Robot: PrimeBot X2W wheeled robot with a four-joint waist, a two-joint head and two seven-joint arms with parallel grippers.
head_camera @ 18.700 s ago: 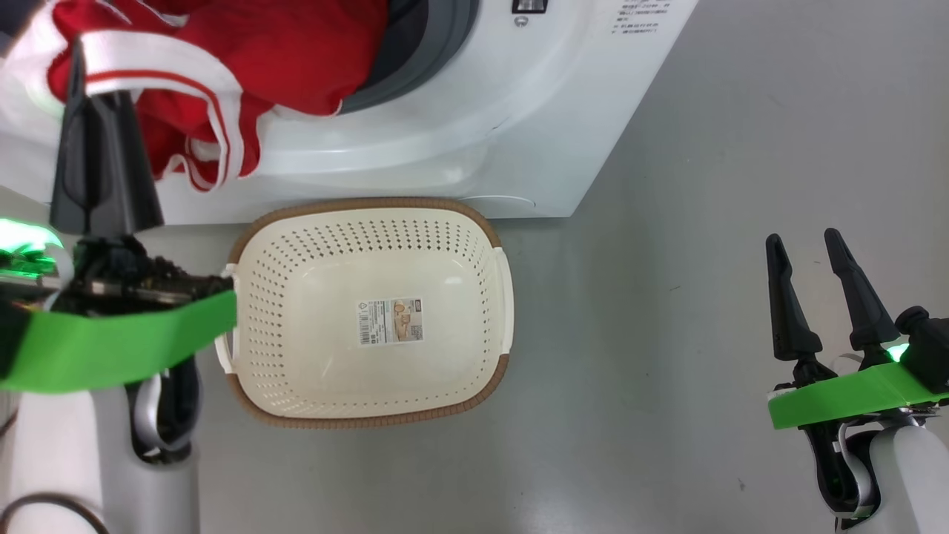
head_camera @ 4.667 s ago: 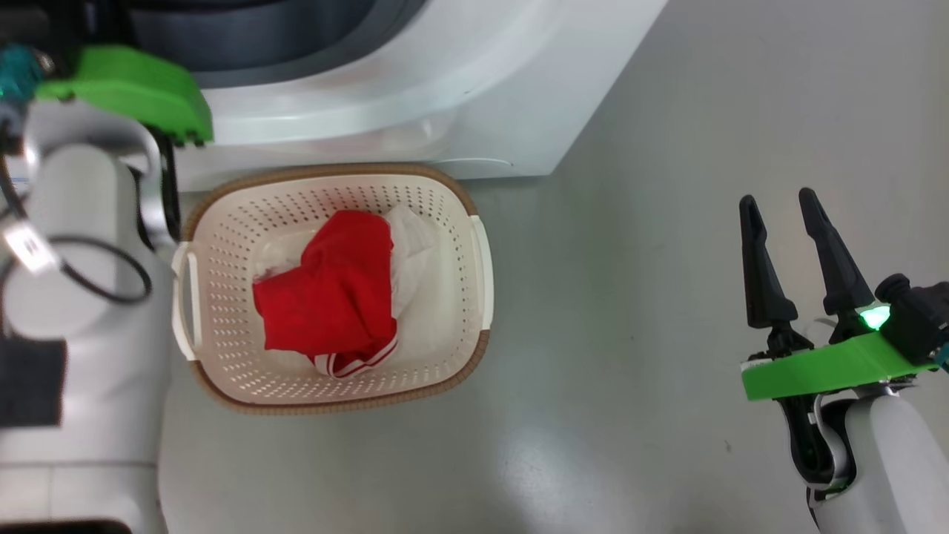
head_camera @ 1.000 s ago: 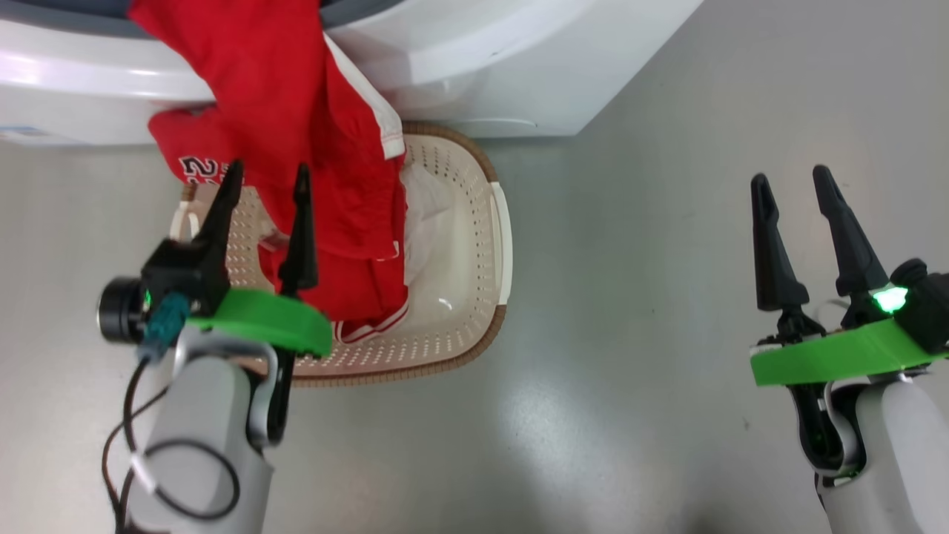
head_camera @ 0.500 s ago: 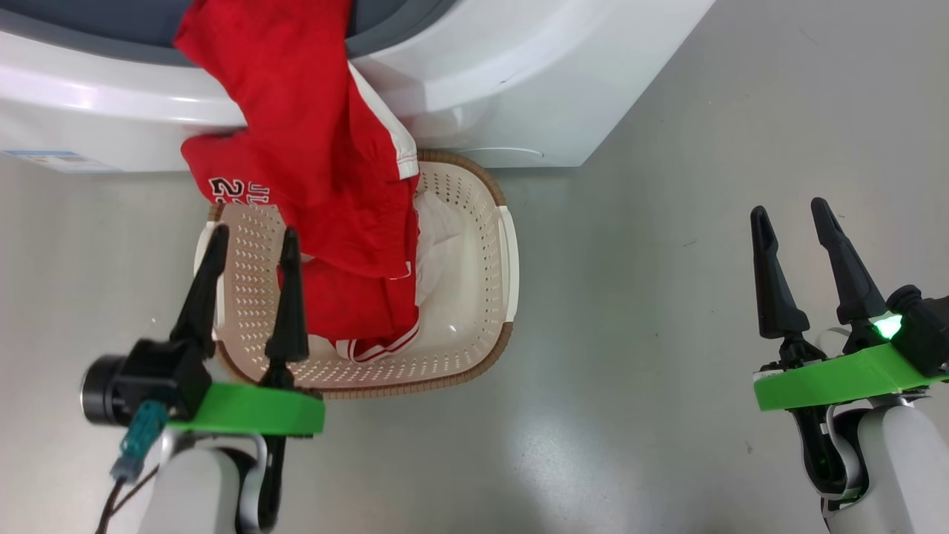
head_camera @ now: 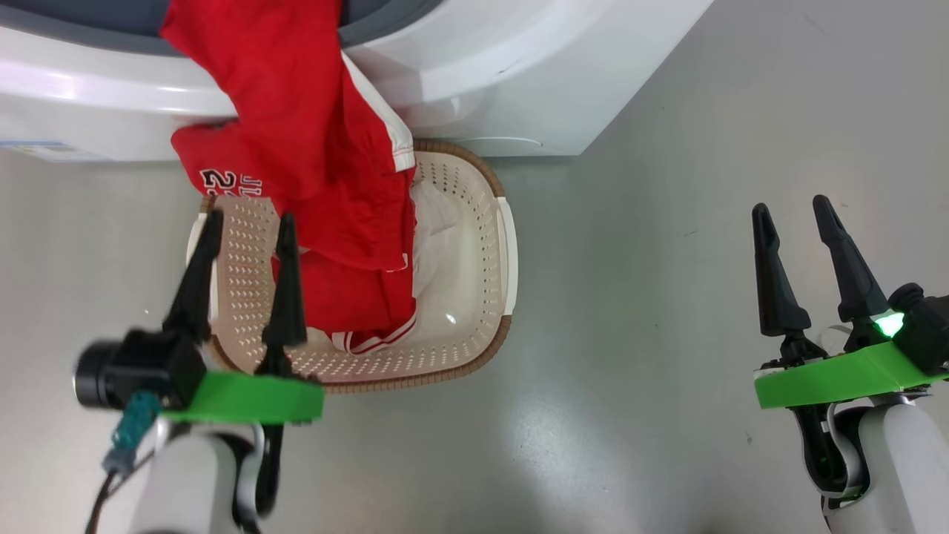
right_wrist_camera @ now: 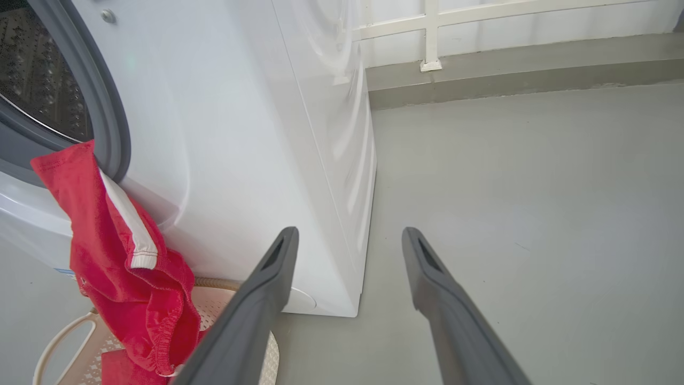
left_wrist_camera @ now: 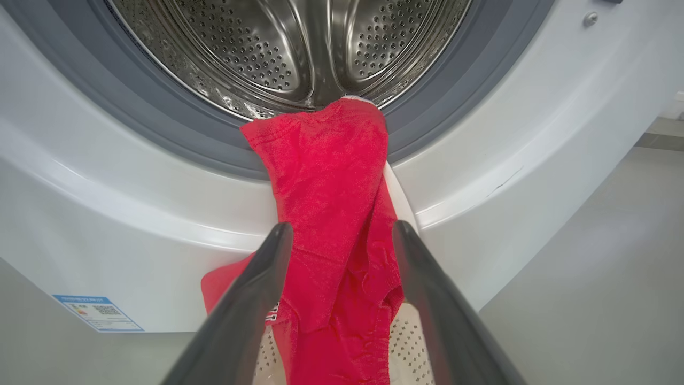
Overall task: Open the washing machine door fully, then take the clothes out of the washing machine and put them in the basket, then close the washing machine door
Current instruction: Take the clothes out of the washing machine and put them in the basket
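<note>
Two red pieces: about five seconds back I had a single red bundle lying in the basket [head_camera: 506, 245]; since then a second piece of the clothes [head_camera: 311, 141] has come out over the lip of the washing machine [head_camera: 519, 67].
Left gripper [head_camera: 250, 217]: it was up at the drum then. Now it hangs low over the basket's left edge, jaws spread wide and holding nothing, with the cloth just beyond the fingertips.
Right gripper [head_camera: 790, 205]: parted and empty, well apart over the floor [head_camera: 667, 334], as it was before.
Where the cloth sits: the top end is caught on the grey rubber ring [left_wrist_camera: 160, 133] below the drum [left_wrist_camera: 267, 48]. The rest drapes down the white front, and its tail lands in the basket on top of the first piece.
What that means: I judge the unloading only part done. The hanging piece needs another pull clear of the ring, or the washing machine door would pinch it on closing.
Look of it: bright red soft fabric with a white stitched band down one side and white lettering on a fold at the left. A red-and-white striped hem lies at the basket's near edge, with pale cloth beside it.
</note>
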